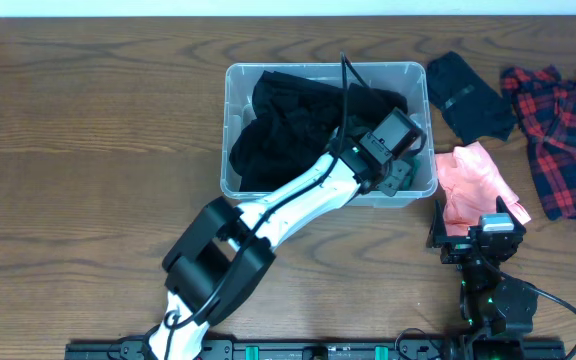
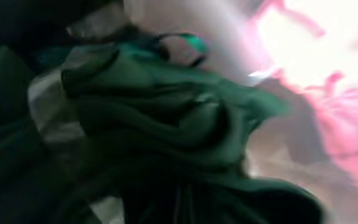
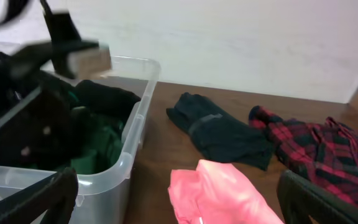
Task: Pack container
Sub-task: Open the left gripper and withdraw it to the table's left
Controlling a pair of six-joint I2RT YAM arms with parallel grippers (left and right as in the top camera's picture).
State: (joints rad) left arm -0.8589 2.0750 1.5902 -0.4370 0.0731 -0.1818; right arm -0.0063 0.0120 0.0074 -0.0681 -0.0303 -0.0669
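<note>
The container point(image 1: 268, 68) is a clear plastic bin at the table's middle, holding dark green and black clothes point(image 1: 283, 125). My left gripper point(image 1: 396, 172) reaches down into its right end. Its fingers are hidden in the cloth, and the blurred left wrist view is filled with dark green fabric point(image 2: 166, 124). My right gripper point(image 1: 481, 238) is open and empty, well above the table just in front of a pink cloth point(image 1: 473, 178). In the right wrist view the pink cloth point(image 3: 222, 190) lies between its spread fingers point(image 3: 185, 202), with the container's rim point(image 3: 143, 112) to the left.
A dark navy garment point(image 1: 468, 95) lies right of the bin, also in the right wrist view point(image 3: 219, 130). A red plaid shirt point(image 1: 563, 130) lies at the far right, also in the right wrist view point(image 3: 322, 152). Bare wooden table point(image 1: 88, 150) stretches to the left.
</note>
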